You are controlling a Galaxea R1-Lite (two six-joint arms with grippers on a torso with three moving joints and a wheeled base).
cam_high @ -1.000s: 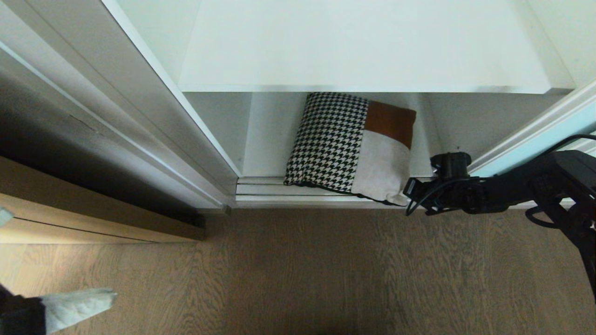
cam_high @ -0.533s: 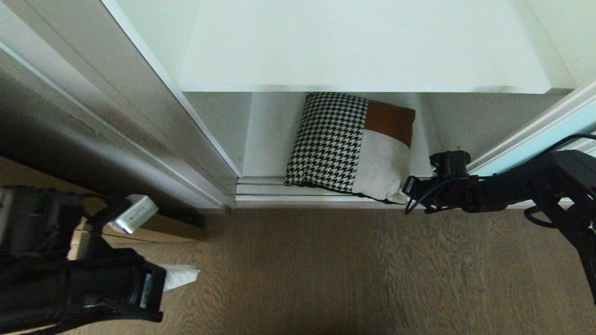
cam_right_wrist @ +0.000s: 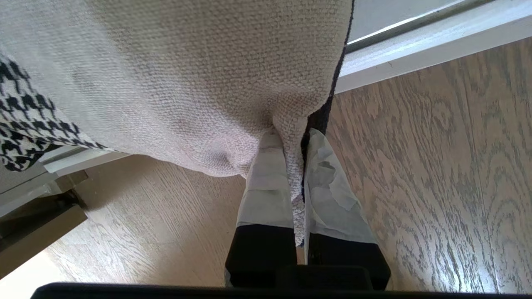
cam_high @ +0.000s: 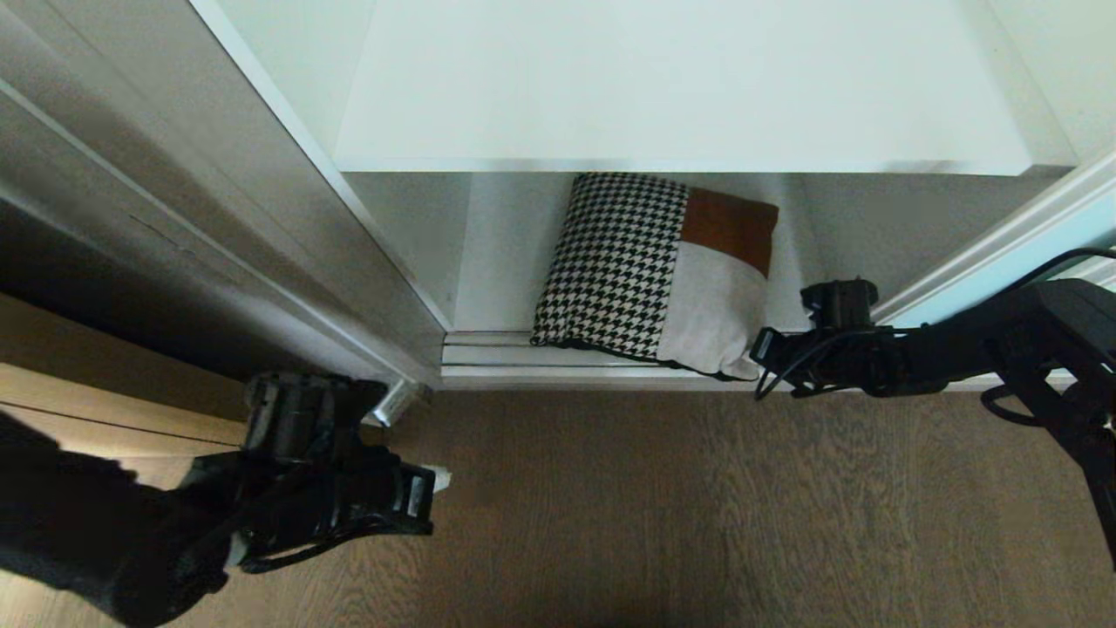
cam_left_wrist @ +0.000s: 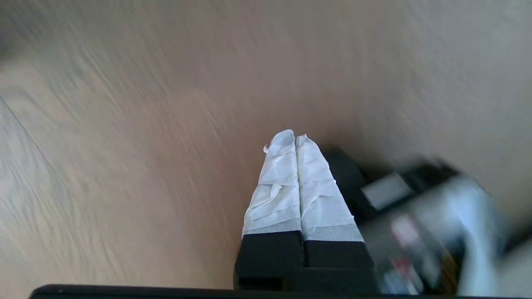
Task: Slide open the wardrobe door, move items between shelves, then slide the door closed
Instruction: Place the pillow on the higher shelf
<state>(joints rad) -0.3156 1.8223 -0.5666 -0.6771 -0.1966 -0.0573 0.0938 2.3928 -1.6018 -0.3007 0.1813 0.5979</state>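
Door (cam_high: 1059, 231) already slid open; cushion (cam_high: 654, 270) on the lower shelf (cam_high: 497, 262), corner pinched in right gripper (cam_right_wrist: 296, 166) jaws, left gripper (cam_left_wrist: 296, 166) empty, jaws together; transfer and closing left.

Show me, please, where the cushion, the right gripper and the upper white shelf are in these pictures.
cushion (cam_high: 623, 270), head view, on its houndstooth half.
right gripper (cam_right_wrist: 302, 143), right wrist view, between the taped fingertips pinching the cushion's cream corner.
upper white shelf (cam_high: 680, 87), head view, on its bare top surface.
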